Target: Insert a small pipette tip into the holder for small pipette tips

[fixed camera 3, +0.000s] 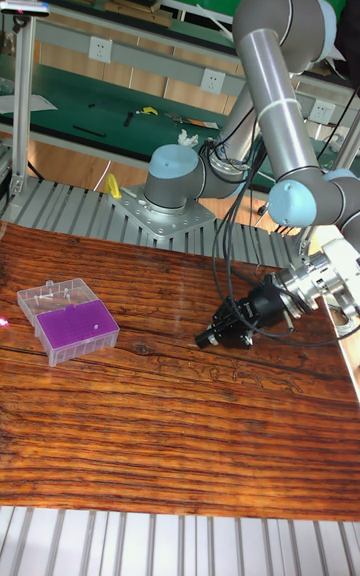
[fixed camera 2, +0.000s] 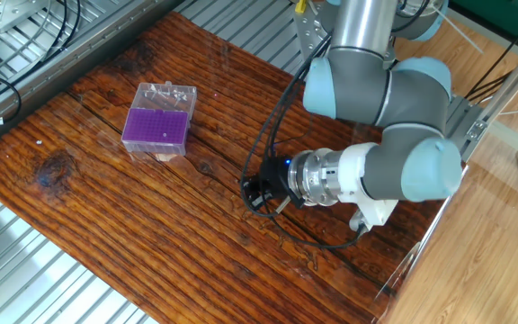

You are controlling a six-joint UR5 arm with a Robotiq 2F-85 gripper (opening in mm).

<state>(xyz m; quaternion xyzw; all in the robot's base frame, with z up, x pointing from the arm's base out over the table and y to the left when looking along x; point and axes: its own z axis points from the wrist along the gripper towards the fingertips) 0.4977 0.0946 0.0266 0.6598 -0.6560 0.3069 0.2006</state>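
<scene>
The gripper [fixed camera 3: 207,338] is low over the tabletop [fixed camera 2: 106,207], far from the holder [fixed camera 2: 156,127]. I cannot tell whether its fingers hold a tip, so the job looks barely started.

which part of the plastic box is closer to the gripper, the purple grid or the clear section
The purple grid of the holder for small pipette tips. It faces the gripper, while the clear section lies on the far side, toward the table's back edge.

A purple, dot-patterned holder [fixed camera 2: 156,127] sits on the streaky reddish-brown wooden table [fixed camera 2: 133,225]; the gripper [fixed camera 2: 257,193] is black.
</scene>
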